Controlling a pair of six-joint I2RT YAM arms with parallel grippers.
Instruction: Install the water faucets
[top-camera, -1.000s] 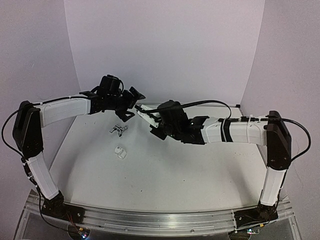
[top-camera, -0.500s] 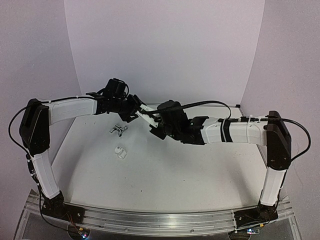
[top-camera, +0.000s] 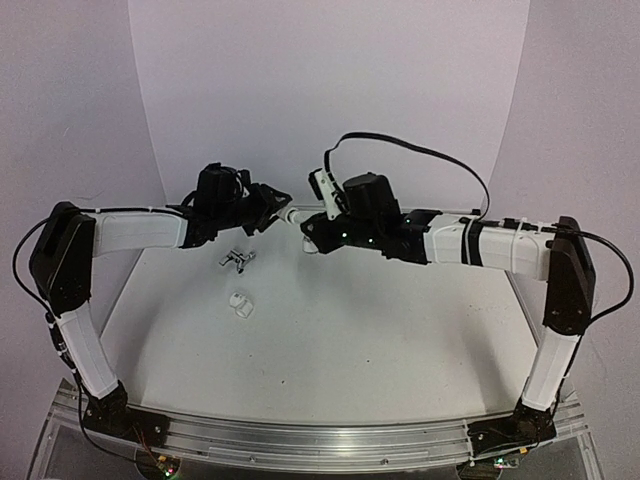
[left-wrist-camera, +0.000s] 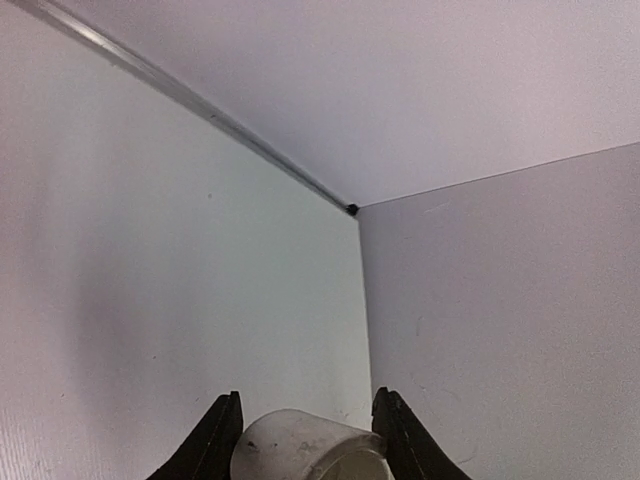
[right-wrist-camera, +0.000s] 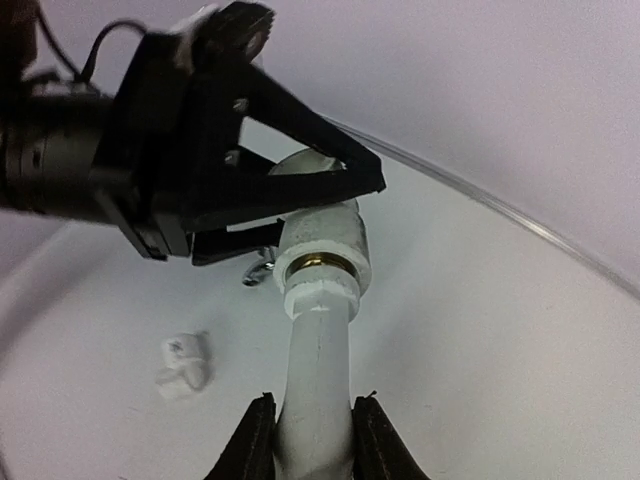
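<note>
A: Right, R gripper (right-wrist-camera: 312, 402)?
B: Clamped on white pipe (right-wrist-camera: 318, 365), fingers (right-wrist-camera: 255, 440) flush either side. Held up off table (top-camera: 400, 330).
A: Further along pipe?
B: Ends in white collar (right-wrist-camera: 322, 238) w/ brass ring (right-wrist-camera: 320, 264) at joint.
A: L gripper (left-wrist-camera: 306, 412)?
B: Closed to narrow gap, filled by white fitting (left-wrist-camera: 300, 450). From R wrist cam: pinched just beyond collar, pointing at R gripper. Same piece as collar or separate, can't tell.
A: Other faucet parts?
B: Lying on table, left of centre, below both grippers in top view. Farther back, metal pronged piece (top-camera: 236, 260); nearer front edge, small white part (top-camera: 240, 304). Near each other, not touching. Apart from both grippers.
</note>
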